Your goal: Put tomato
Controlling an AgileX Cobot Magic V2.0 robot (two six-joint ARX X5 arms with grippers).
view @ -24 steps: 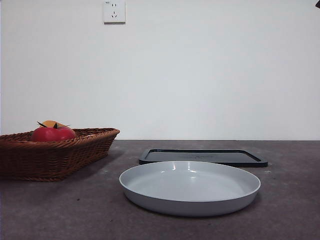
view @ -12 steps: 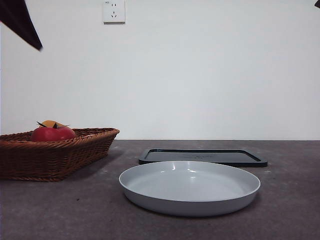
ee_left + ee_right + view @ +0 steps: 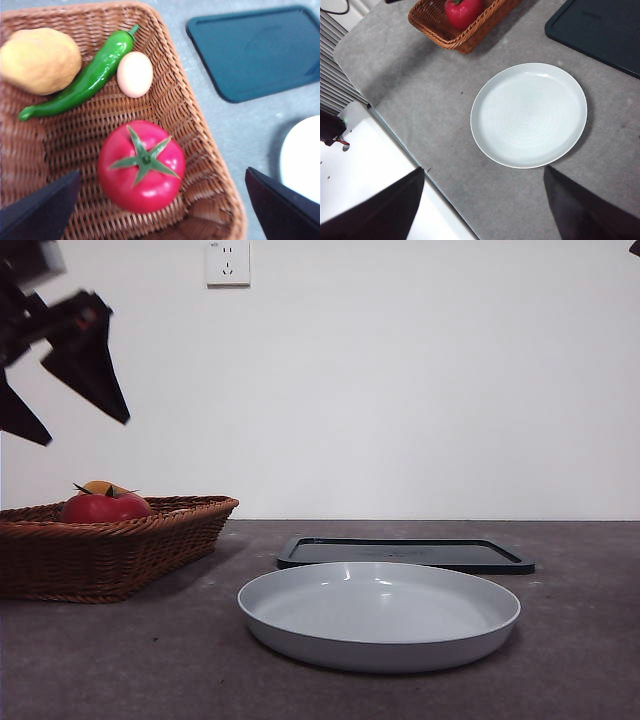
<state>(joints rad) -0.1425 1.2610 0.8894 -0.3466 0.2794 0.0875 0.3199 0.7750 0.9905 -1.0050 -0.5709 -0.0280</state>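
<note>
The left gripper [image 3: 62, 390] hangs high in the air, its two black jaws spread wide apart and pointing down. Nothing is held between them. In the front view it looks a bit blurry. The right gripper [image 3: 480, 210] is up high too, with its jaws wide open and holding nothing. It shows only as a tiny black tip at the top corner of the front view

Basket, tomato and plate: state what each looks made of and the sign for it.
Basket: woven wicker or rattan, brown and matte; the interlaced strands show plainly.
Tomato: probably plastic; the glossy, even red skin and stiff green stem look moulded, though a real fruit cannot be ruled out.
Plate: smooth pale grey, with a soft sheen and small highlights; melamine or glazed ceramic, the look leaves it open.
</note>
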